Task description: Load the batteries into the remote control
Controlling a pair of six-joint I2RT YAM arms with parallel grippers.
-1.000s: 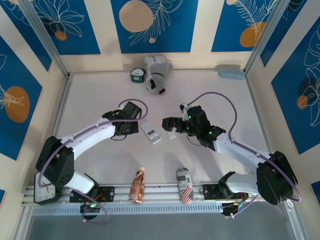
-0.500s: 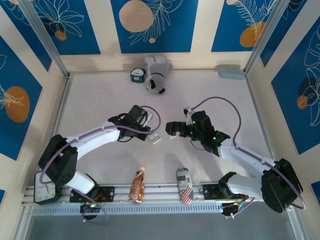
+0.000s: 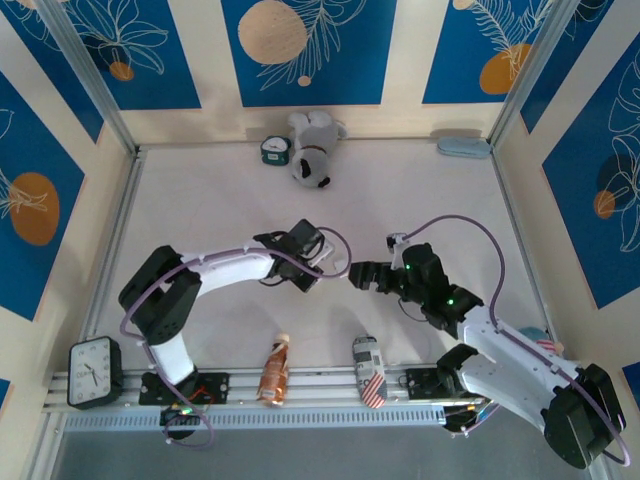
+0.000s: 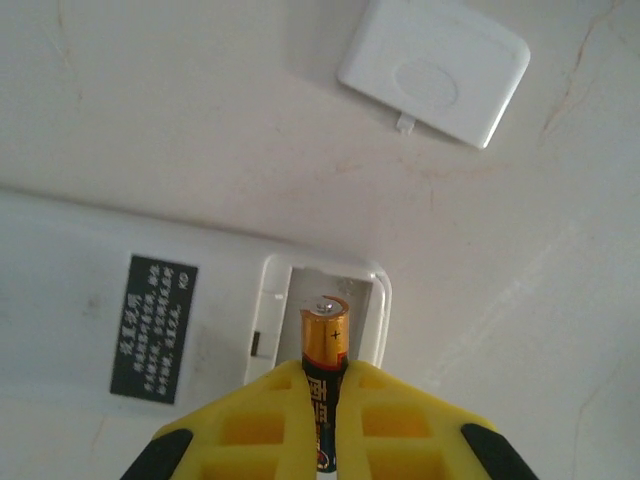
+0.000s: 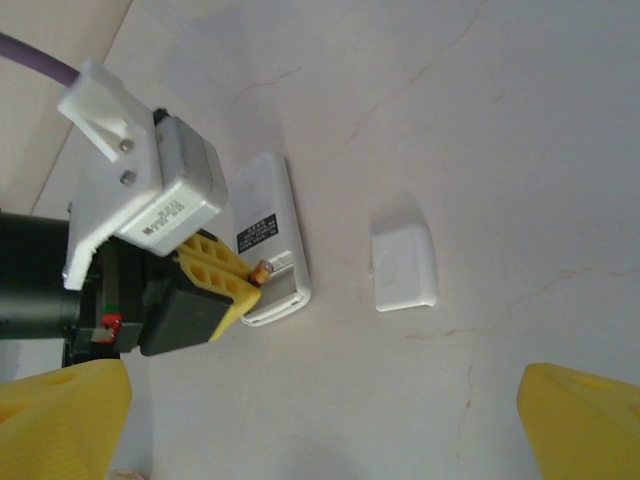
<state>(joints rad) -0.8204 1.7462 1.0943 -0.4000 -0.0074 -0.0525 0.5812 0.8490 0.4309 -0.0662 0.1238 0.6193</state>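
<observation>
Battery [image 4: 325, 340] location: you find one battery pinched between the yellow fingers [image 4: 260, 420] of the left gripper [image 4: 325, 385]. The jaws are pressed together on its dark body. The copper-coloured end, marked with a plus sign, projects past the fingertips and sits over the open compartment [image 4: 368, 320] of the remote control [image 4: 120, 290]. You cannot tell whether the battery touches the compartment floor.

The remote control lies face down on the table [image 4: 150, 100], with its printed label [image 4: 152, 315] upward. In the left wrist view, the compartment end is directly ahead of the fingertips and the rest of the body extends to the left of the fingers. The white cover [image 4: 435, 70] lies flat on the table farther ahead of the fingertips and slightly to their right, apart from the remote control.

The right gripper [image 5: 320, 400] has its jaws spread wide with nothing between them. Ahead of it you see the cover roughly in line with the gap. The remote control and the left gripper are ahead and to the left. In the top view, the two grippers face each other near the middle of the table, close together but not touching.
</observation>
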